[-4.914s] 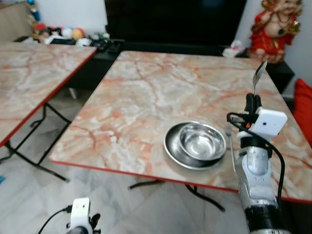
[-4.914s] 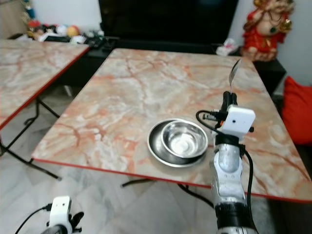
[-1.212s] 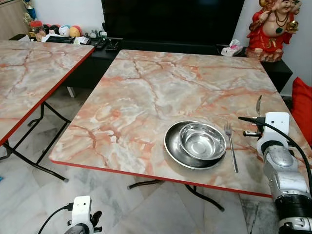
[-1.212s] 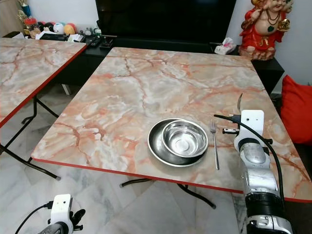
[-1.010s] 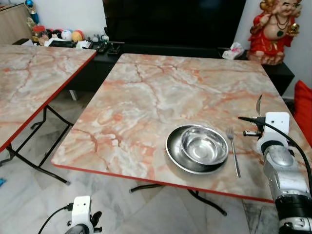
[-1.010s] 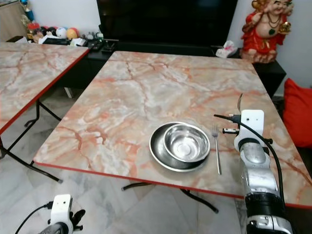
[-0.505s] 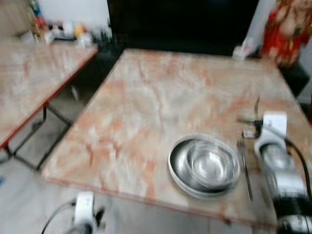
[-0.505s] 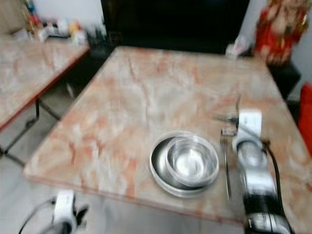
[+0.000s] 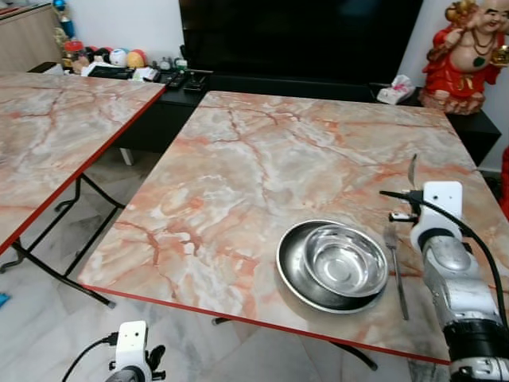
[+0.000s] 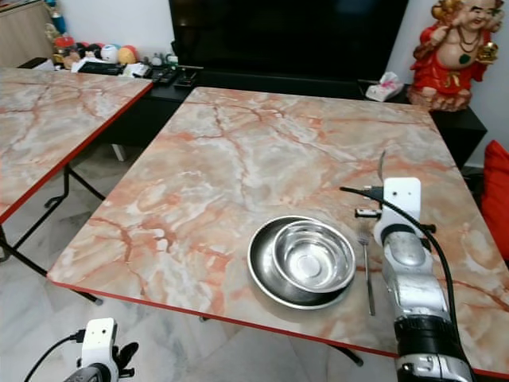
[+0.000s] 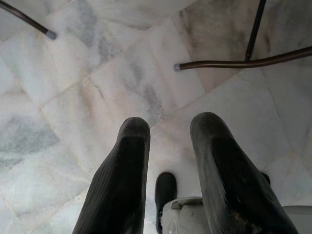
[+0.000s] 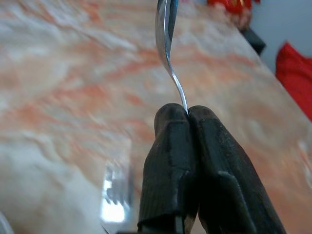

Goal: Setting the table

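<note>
The right hand (image 12: 187, 114) has its two black fingers (image 12: 168, 165) pressed tight together on the handle of a spoon (image 12: 167, 34). The spoon is held roughly level above the worktop (image 9: 262, 159), bowl end pointing away from the robot, its long axis running straight out from the fingertips. Seen from the head, the spoon (image 9: 412, 169) pokes up just behind the white wrist camera block (image 9: 442, 205), over the worktop's right side.

Just left of that arm a fork (image 9: 394, 267) lies flat on the marble-patterned top, tines pointing away from the robot, handle towards the near red edge. Beside it, touching or nearly so, a steel bowl (image 9: 345, 261) sits inside a shallow steel plate (image 9: 296, 267).

The left hand (image 11: 168, 126) hangs low over the pale tiled floor (image 11: 73, 87) with its fingers parted and nothing between them; dark table legs (image 11: 234, 62) cross the tiles beyond.

A second worktop (image 9: 56, 119) stands off to the left. Behind are a black TV screen (image 9: 294, 36), a red and gold figurine (image 9: 469, 52) and what looks like a tissue pack (image 9: 395, 90). No writing is legible anywhere.
</note>
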Tool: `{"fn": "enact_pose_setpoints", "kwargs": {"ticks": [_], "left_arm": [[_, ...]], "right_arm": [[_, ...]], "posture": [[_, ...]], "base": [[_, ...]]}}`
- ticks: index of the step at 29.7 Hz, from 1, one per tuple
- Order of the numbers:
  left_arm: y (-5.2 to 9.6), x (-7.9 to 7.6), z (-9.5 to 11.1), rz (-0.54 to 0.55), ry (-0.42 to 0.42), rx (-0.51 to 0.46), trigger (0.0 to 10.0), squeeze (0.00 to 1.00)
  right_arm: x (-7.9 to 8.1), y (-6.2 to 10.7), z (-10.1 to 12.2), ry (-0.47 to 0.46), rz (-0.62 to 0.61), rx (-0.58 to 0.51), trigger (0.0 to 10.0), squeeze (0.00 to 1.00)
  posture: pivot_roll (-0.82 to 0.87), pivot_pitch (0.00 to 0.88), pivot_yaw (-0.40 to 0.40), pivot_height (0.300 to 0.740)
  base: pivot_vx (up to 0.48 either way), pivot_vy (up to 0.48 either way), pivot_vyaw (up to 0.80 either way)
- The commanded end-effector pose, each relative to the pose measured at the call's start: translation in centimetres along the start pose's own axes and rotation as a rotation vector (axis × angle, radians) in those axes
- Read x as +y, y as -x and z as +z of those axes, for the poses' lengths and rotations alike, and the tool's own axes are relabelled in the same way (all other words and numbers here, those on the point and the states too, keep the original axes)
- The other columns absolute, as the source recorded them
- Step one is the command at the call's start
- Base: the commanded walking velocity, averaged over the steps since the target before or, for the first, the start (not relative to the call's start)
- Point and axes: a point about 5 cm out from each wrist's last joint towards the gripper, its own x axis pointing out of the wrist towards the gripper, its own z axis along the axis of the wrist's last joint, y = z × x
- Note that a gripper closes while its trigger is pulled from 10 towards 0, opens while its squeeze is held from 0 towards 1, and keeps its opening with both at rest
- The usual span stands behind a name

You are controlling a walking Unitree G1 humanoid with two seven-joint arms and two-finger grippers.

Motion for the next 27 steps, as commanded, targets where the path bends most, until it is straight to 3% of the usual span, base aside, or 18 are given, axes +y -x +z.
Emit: {"fn": "enact_pose_setpoints", "kwargs": {"ticks": [1,12,27], "left_arm": [[0.1,0.2,-0.3,0.002,0.001,0.017,10.0,0.00],[0.1,0.2,-0.4,-0.001,-0.002,0.021,10.0,0.00],[0.1,0.0,-0.5,-0.009,-0.004,0.025,10.0,0.00]], "right_arm": [[-0.4,0.1,0.0,0.010,-0.004,0.019,10.0,0.00],[0.3,0.6,-2.2,-0.005,0.039,0.140,10.0,0.00],[0.3,1.3,-3.9,0.062,0.073,0.226,10.0,0.00]], "posture": [[0.09,0.007,0.008,0.740],[0.09,0.000,0.005,0.740],[0.09,0.000,0.001,0.740]], "base": [[0.000,0.000,0.00],[0.000,0.000,0.00],[0.000,0.000,0.00]]}}
